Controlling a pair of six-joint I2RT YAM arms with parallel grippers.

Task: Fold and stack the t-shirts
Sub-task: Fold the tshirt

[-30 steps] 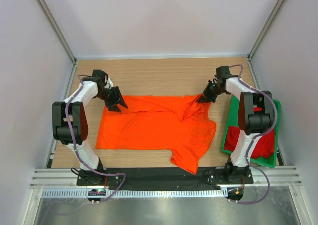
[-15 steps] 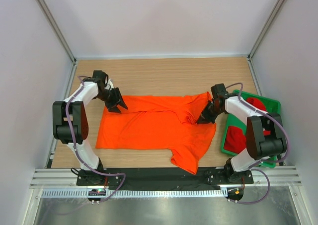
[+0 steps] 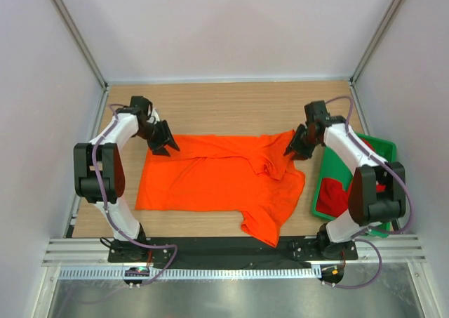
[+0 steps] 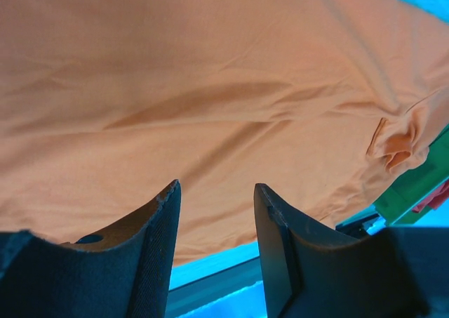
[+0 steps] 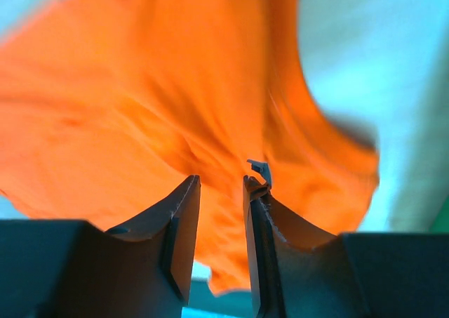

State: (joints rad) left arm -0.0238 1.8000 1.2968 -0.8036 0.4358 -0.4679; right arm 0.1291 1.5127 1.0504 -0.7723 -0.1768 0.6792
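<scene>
While at far corners of orange t-shirt (image 3: 210,181), left fingers (image 4: 149,251) and right fingers (image 5: 177,230) apart.

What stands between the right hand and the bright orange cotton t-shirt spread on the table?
Nothing visible. The right hand sits at the far right corner of the bright orange cotton t-shirt, jaws parted; its wrist view shows only orange cloth ahead. The green plastic tray lies beside it, not between.

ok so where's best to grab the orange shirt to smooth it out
The rucked-up far right corner of the orange shirt, coming from its right edge, where the right gripper hovers. The cloth stands in folds there; most of it lies flat.
</scene>
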